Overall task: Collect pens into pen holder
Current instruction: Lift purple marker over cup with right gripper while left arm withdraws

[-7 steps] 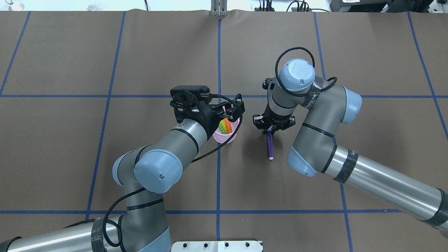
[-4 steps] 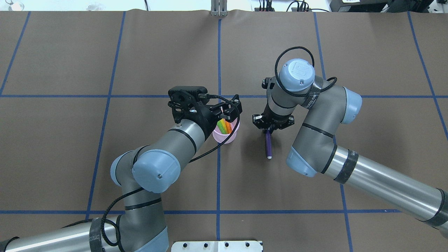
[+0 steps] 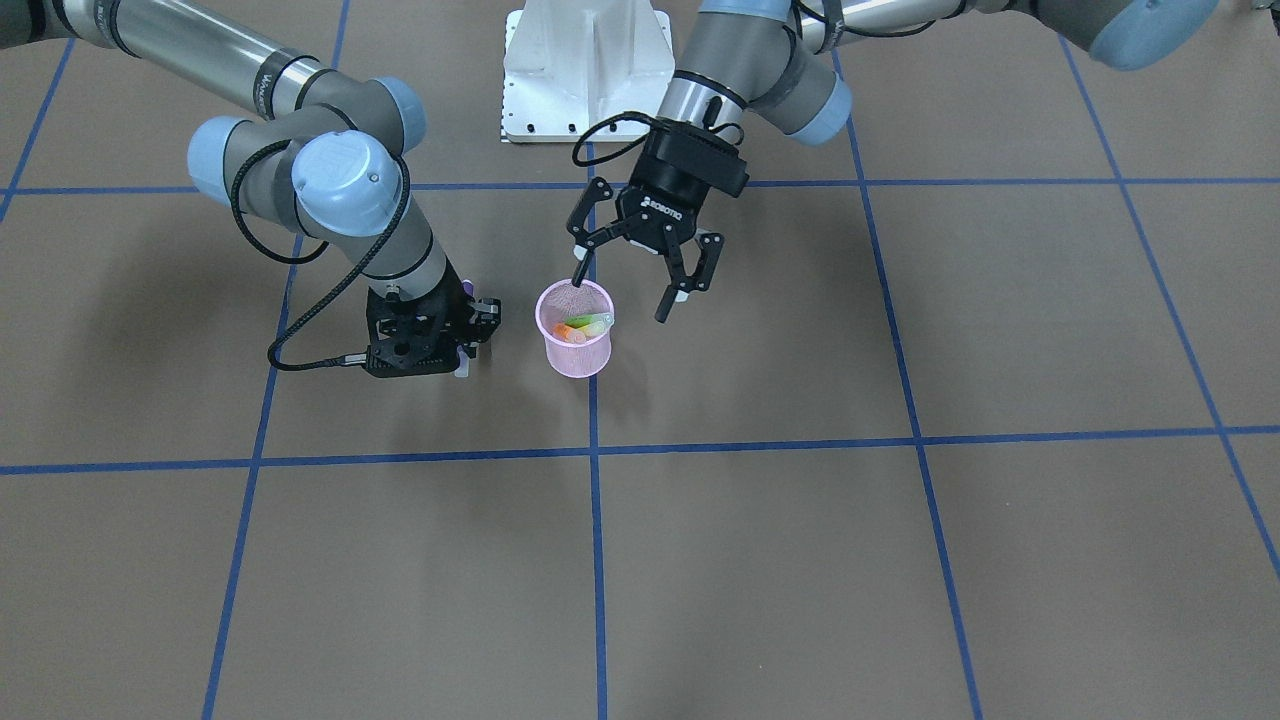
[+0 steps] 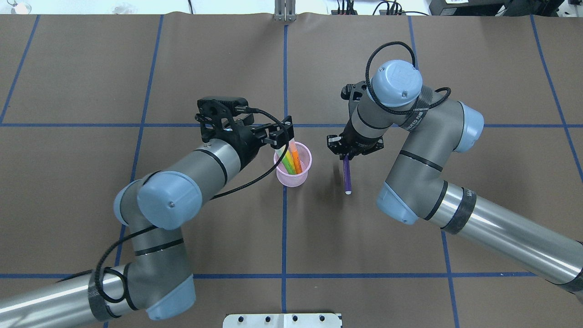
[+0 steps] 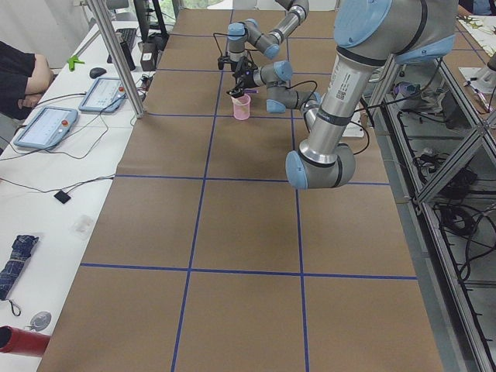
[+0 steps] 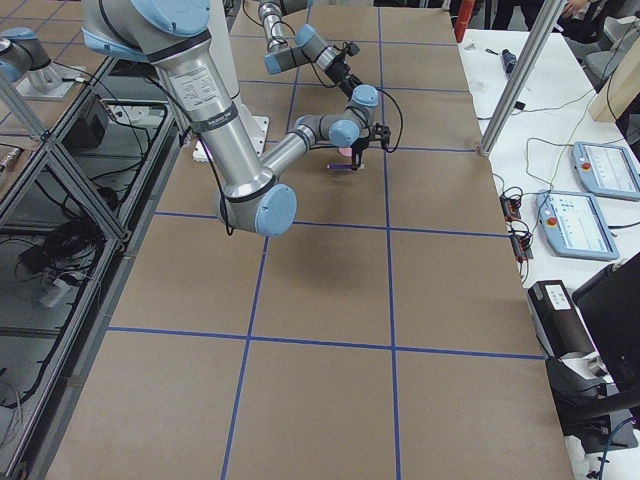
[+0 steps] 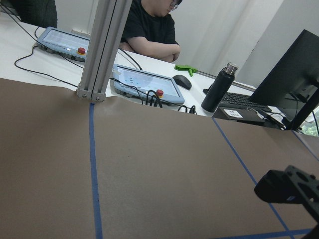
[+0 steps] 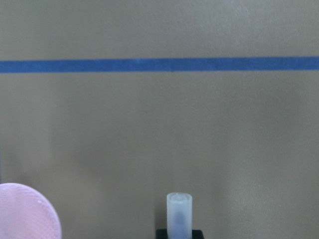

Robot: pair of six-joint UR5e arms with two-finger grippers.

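Risk, tipping: I judge the pen holder (image 4: 294, 180) light, so if the last pen's tip lands on its rim instead of inside, the push could shove it or knock it over and spill what it holds.
Risk, clash: the left gripper (image 3: 622, 298) hangs close over the holder's rim. If I bring the right gripper (image 4: 347, 155) across while it sits there, the fingers could meet.
Risk, slip: the purple pen (image 4: 347, 175) is pinched around its middle. A quick sideways move could swing it or let it slide in the grip.
Risk, crowding: the green pen (image 4: 287, 160) and orange pen (image 4: 296, 159) lean across the mouth, so a third pen coming down on them could jam or bounce out.
Left jaws: spread wide and empty. In the front view one fingertip sits right at the holder's far rim, and I cannot tell whether it touches.
Right jaws: drawn in narrow, clamped on the purple pen, which is held roughly level with its pale cap end pointing away from my base. I cannot tell how far it clears the table (image 4: 182, 68).
Pens: green and orange are inside the holder. The purple one is near the holder on the robot's right, apart from it.
Holder: upright on the blue centre line, between the two grippers.
Progress: two of three are in, by my reckoning.
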